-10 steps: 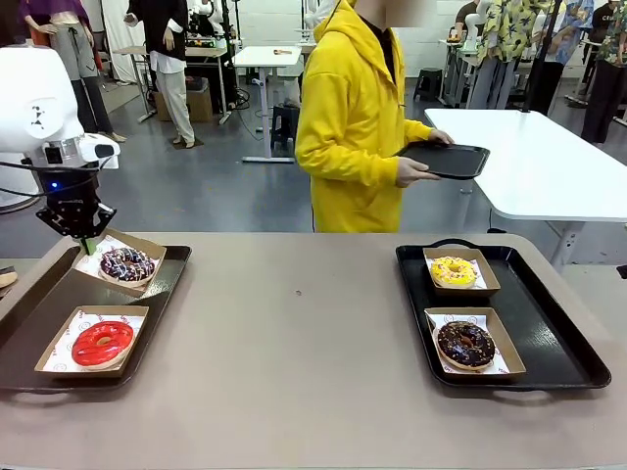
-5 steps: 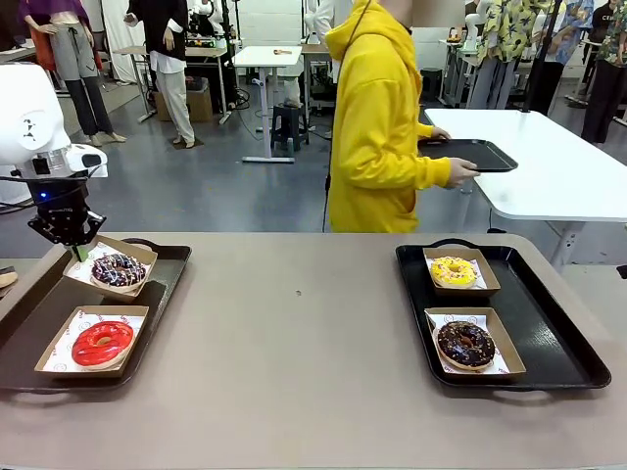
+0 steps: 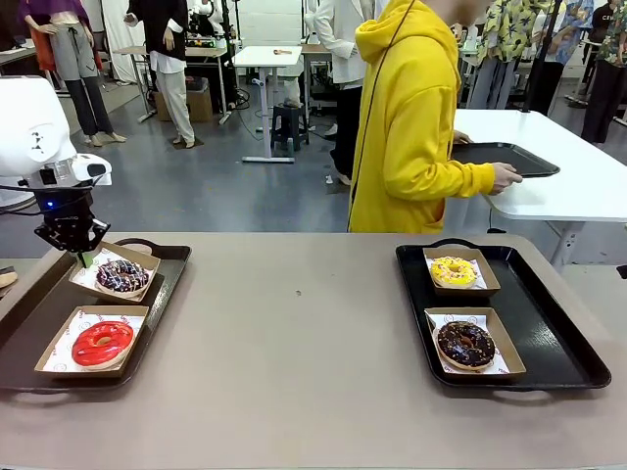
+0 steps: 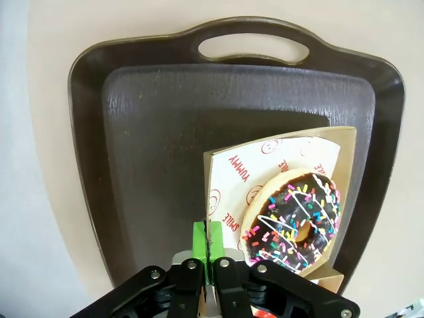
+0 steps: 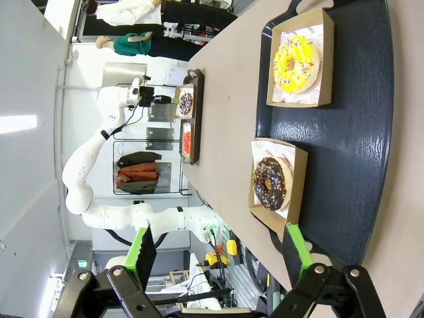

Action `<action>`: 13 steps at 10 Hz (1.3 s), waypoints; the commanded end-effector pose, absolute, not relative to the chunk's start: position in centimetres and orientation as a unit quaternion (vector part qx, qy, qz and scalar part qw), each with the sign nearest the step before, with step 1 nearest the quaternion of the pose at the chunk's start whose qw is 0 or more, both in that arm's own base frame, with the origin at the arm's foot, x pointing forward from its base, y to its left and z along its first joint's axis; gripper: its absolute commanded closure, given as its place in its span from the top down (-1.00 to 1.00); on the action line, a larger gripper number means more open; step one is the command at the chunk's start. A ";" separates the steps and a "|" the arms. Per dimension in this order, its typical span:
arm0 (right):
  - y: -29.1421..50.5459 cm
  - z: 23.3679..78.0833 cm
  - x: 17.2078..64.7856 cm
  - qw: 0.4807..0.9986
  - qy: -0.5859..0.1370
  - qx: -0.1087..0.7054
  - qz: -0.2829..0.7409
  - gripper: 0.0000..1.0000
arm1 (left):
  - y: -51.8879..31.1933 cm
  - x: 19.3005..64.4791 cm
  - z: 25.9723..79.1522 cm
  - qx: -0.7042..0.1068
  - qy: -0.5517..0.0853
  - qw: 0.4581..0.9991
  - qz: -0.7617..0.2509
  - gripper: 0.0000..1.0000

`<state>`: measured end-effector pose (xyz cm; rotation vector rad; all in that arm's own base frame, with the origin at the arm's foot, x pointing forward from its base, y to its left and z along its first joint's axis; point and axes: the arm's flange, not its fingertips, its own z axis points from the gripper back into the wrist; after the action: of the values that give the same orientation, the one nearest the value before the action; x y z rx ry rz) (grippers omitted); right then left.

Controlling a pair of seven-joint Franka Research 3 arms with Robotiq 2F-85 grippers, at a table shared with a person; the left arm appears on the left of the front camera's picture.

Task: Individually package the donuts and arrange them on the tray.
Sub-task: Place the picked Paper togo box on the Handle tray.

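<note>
Sprinkled donut (image 4: pixel 293 222) sits boxed beside left gripper (image 4: pixel 208 242), which pinches the box's edge.

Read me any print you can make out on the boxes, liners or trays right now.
"YUMMY": on the paper liner under the sprinkle donut, left wrist view.
"SMILE": same liner, lower down, near the left claw, beside small smiley-face marks.
Red print on the liners under the red donut, yellow donut and chocolate donut: too small to read.
Trays: no print visible.
</note>
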<state>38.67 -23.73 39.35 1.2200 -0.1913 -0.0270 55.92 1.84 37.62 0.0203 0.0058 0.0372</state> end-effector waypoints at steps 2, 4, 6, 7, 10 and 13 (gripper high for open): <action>-23.5 39.4 38.5 0.815 -0.088 0.572 -0.013 1.00 | 2.1 57.2 37.6 0.012 0.002 1.000 0.014 -0.98; -23.5 39.4 38.5 0.815 -0.088 0.572 -0.013 1.00 | 2.1 57.4 37.4 0.014 0.006 1.000 0.016 -0.32; -23.5 39.4 38.5 0.815 -0.088 0.572 -0.013 1.00 | 2.1 57.4 37.5 0.011 0.007 1.000 0.018 0.88; -23.5 39.4 38.5 0.815 -0.088 0.572 -0.013 1.00 | 2.2 57.2 37.7 0.009 0.005 1.000 0.018 1.00; -23.5 39.4 38.5 0.815 -0.088 0.572 -0.013 1.00 | 2.3 57.2 38.1 0.006 0.002 1.000 0.018 0.85; -23.5 39.4 38.5 0.815 -0.088 0.572 -0.013 1.00 | 2.5 56.8 38.5 -0.007 0.002 1.000 0.014 1.00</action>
<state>38.67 -23.72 39.35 1.2200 -0.1913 -0.0270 57.10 2.00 37.79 0.0194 -0.0025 0.0408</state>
